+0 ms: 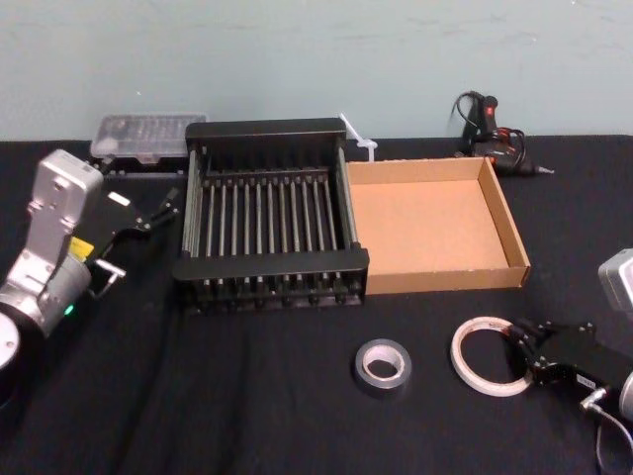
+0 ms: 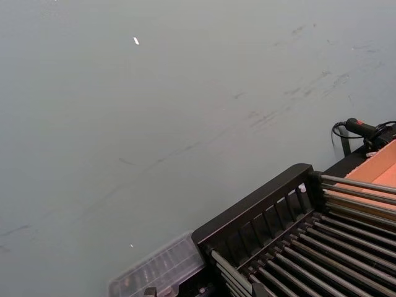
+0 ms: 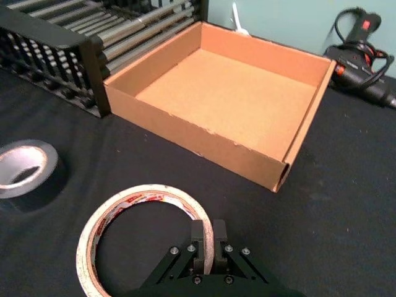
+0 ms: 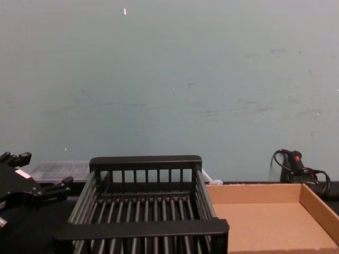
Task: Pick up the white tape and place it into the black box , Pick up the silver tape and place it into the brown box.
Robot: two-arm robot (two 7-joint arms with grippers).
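White tape [image 3: 142, 193] pinched by right tool [image 3: 208, 234] in wrist view, head view adds left tool [image 1: 158, 210], spread wide

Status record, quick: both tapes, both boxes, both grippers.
black box: no tape inside
brown box: no tape inside
white tape: in front of brown box, rim pinched by right gripper
silver tape: flat in front of black box, untouched
right gripper: shut on white tape
left gripper: open, left of black box
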